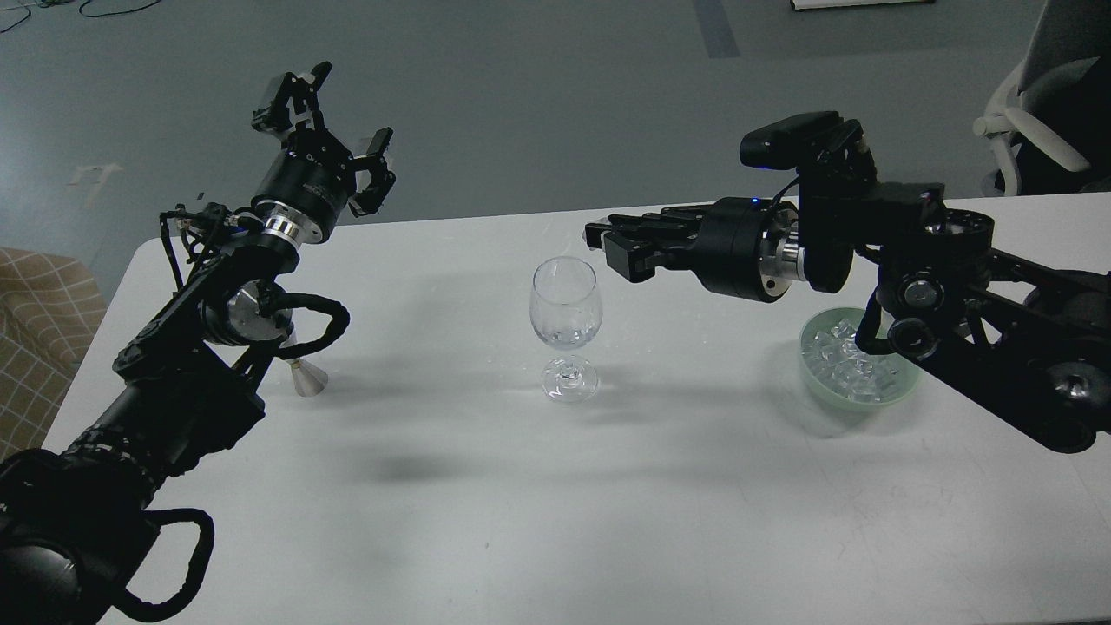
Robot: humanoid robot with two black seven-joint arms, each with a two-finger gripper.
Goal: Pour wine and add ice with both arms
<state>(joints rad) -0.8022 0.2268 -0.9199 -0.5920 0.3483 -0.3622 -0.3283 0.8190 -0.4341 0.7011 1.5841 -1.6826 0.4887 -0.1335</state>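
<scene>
White counter (451, 521) carries your wine glass (566, 325) centrally; ice (846, 360) sits in the green bowl (816, 391) (right). Left end effector (334, 130) spread wide, empty; right end effector (599, 236) narrow, possibly pinching ice — I cannot tell — and near enough to topple the glass.

The scene is evenly lit from overhead, somewhat dim and cool in tone. The white counter (486, 521) carries soft, diffuse shadows of both arms, the darkest patch near its lower left. Small highlights glint on the wine glass (566, 325) and the ice (846, 360). Focus is sharp throughout; the dark arms lose detail.
</scene>
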